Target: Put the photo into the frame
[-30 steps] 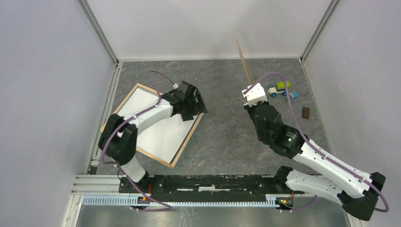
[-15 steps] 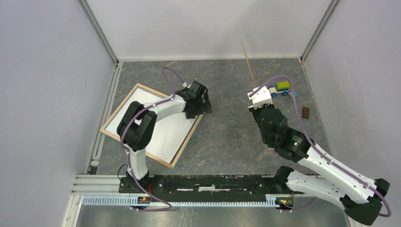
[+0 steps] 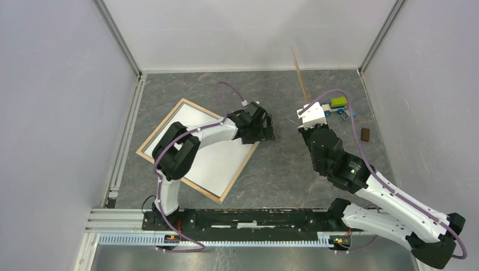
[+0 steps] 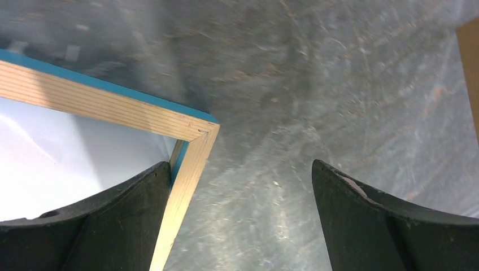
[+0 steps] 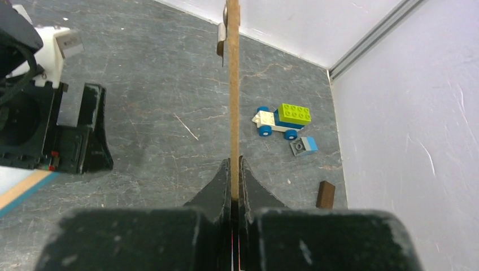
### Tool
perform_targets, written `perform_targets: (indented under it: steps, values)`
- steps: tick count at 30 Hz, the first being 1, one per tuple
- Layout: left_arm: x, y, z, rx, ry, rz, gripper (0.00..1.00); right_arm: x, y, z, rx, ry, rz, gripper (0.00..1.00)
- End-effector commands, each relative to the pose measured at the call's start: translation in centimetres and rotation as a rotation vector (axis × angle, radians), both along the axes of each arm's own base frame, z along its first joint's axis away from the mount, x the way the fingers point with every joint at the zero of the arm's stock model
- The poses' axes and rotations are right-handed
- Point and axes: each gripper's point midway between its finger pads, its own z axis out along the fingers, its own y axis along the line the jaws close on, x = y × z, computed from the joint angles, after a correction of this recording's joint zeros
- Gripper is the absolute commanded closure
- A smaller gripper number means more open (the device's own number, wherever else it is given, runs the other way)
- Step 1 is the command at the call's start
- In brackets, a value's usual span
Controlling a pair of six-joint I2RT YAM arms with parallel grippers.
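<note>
As right fingers (image 5: 221, 189) clamp hardboard (image 5: 232, 84), left fingers (image 4: 101, 226) gape

Frame (image 4: 107, 104): pale wood rim with fine straight grain, bright blue outer edge, under the black left hand (image 4: 240, 169). Photo (image 4: 68, 164): plain white side up. Desk (image 4: 316, 96): grey, marbled. Hardboard sheet (image 5: 232, 84) in the black right hand (image 5: 234, 164): brown. Right of that hand, toy car (image 5: 281, 121): lime top, white body, blue wheels. Loose brick (image 5: 303, 146): blue and grey. Block (image 5: 325, 195): dark brown.

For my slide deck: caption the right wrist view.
Right claw shut on a thin brown board, held edge-on; toy truck beyond.
</note>
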Motion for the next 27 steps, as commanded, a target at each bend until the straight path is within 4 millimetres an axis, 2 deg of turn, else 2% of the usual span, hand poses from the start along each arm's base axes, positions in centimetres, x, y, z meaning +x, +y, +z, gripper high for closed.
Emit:
perform_targets:
  steps: [1,10,13,15,18,22,27]
  values:
    - [-2.5,-4.9,0.2,-0.104,0.022,-0.141,0.0,-0.2,-2.0,3.4,0.082,-0.078,-0.104,1.0]
    - [-6.8,-11.7,1.4,-0.243,0.045,-0.361,0.0,-1.5,-5.2,5.8,0.111,-0.117,-0.223,1.0]
    - [-8.0,-13.9,3.2,-0.296,0.034,-0.449,0.0,-2.0,-6.1,6.2,0.132,-0.128,-0.249,1.0]
    - [-8.3,-14.4,4.5,-0.3,0.004,-0.484,0.0,-2.2,-6.3,6.7,0.154,-0.141,-0.249,1.0]
    - [-8.3,-13.9,6.5,-0.287,-0.047,-0.511,0.0,-2.4,-6.6,7.5,0.16,-0.154,-0.256,1.0]
    - [-8.9,-12.6,10.7,-0.294,-0.116,-0.555,0.0,-2.4,-6.9,8.8,0.135,-0.158,-0.272,1.0]
    - [-10.1,-8.8,16.0,-0.272,-0.229,-0.57,0.0,-2.2,-6.6,10.8,0.105,-0.173,-0.234,1.0]
